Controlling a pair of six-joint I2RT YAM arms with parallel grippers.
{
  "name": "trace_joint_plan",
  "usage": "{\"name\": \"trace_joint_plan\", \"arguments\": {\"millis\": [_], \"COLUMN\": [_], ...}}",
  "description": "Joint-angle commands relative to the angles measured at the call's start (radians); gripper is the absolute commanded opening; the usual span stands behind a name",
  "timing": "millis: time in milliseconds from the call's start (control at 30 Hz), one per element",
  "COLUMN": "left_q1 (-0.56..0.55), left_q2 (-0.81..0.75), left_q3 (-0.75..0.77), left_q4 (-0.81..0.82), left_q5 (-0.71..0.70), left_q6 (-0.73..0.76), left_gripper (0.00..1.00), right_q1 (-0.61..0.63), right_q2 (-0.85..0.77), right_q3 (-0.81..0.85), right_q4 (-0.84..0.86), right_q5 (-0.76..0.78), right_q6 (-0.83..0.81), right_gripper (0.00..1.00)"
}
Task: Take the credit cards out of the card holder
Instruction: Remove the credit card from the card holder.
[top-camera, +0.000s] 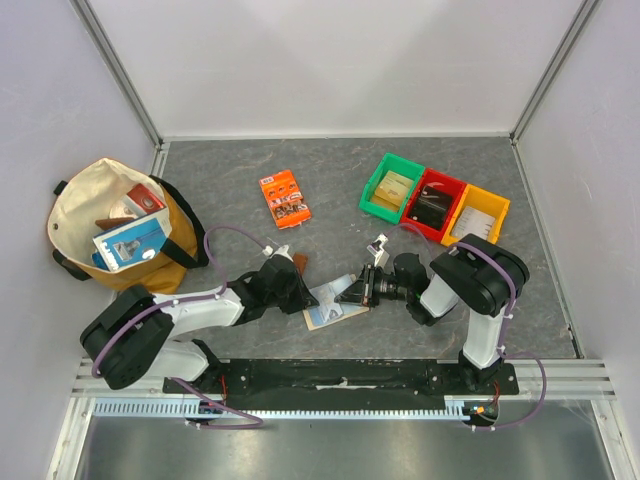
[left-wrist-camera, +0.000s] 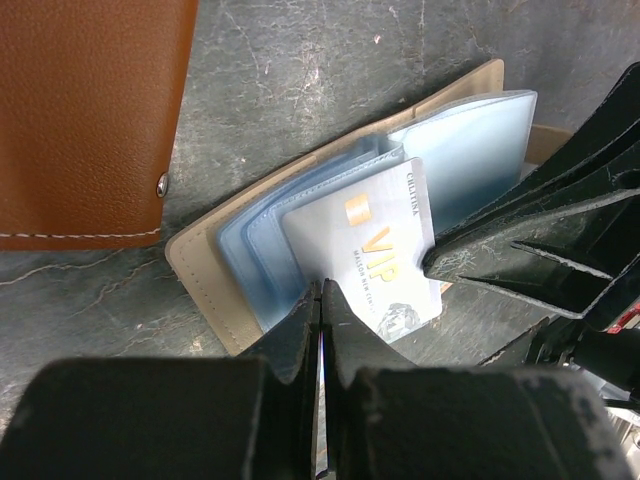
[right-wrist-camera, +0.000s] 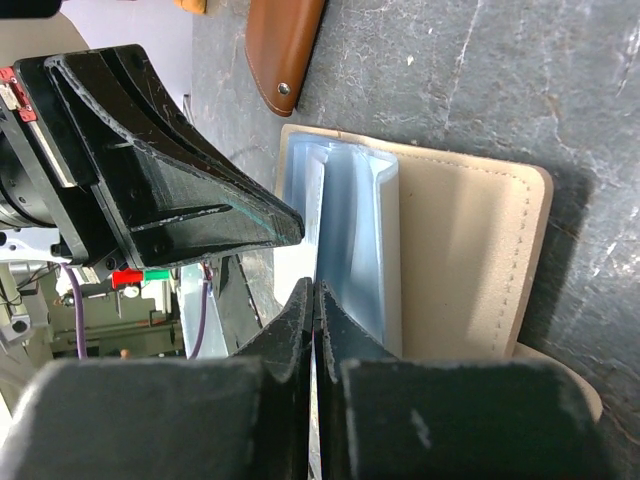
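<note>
Now, on your left, the brown wallet (left-wrist-camera: 90, 110) lies just beside the card holder (left-wrist-camera: 200, 270), which lies open on the table (left-wrist-camera: 300, 80) between the arms. Your left gripper (left-wrist-camera: 320, 290) pinches the edge of a pale VIP credit card (left-wrist-camera: 375, 250) that sticks out of the blue sleeves (right-wrist-camera: 350, 240). Your right gripper (right-wrist-camera: 313, 290) has its fingers pressed together at the sleeves' edge; you cannot tell whether they pinch one.

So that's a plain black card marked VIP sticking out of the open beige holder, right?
Not black. The card marked VIP is white with gold lettering. It does stick out of the open beige holder, from among its pale blue sleeves. The left wrist view shows this.
</note>
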Motion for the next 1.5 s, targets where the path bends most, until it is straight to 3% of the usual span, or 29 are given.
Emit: {"name": "trace_joint_plan", "arguments": {"millis": [0, 300, 400, 533, 567, 633, 733, 1000, 1133, 1300, 1467], "left_q1": [0.003, 0.003, 0.003, 0.003, 0.003, 0.004, 0.003, 0.003, 0.003, 0.003, 0.004], "left_q2": [0.008, 0.018, 0.018, 0.018, 0.016, 0.016, 0.018, 0.013, 0.016, 0.012, -0.004], "left_q3": [-0.024, -0.04, -0.042, -0.034, -0.034, -0.031, -0.03, -0.039, -0.042, -0.05, -0.066], "left_q4": [-0.004, -0.018, -0.021, -0.027, -0.027, -0.027, -0.021, -0.007, -0.001, 0.002, 0.013], "left_q5": [-0.019, -0.023, -0.025, -0.023, -0.023, -0.019, -0.016, -0.011, -0.009, -0.013, -0.017], "left_q6": [-0.018, -0.019, -0.019, -0.012, -0.012, -0.007, -0.007, -0.016, -0.019, -0.022, -0.019], "left_gripper": [0.04, 0.02, 0.02, 0.02, 0.02, 0.02, 0.02, 0.02, 0.02, 0.02, 0.02], "right_q1": [-0.004, -0.056, -0.064, -0.064, -0.064, -0.064, -0.062, -0.024, -0.021, -0.031, -0.074], "right_q2": [0.001, -0.046, -0.089, -0.199, -0.227, -0.255, -0.241, -0.152, -0.154, -0.196, -0.308], "right_q3": [0.003, -0.018, -0.002, 0.051, 0.064, 0.081, 0.1, 0.11, 0.109, 0.123, 0.147], "right_q4": [0.052, -0.017, -0.153, -0.468, -0.522, -0.605, -0.622, -0.551, -0.519, -0.635, -0.86], "right_q5": [-0.017, -0.029, -0.019, 0.058, 0.079, 0.095, 0.073, 0.024, 0.001, 0.035, 0.121], "right_q6": [-0.005, -0.044, -0.102, -0.263, -0.288, -0.32, -0.325, -0.288, -0.271, -0.336, -0.448], "right_gripper": [0.0, 0.0, 0.0, 0.0, 0.02, 0.18, 0.31, 0.4, 0.34, 0.0, 0.0]}}
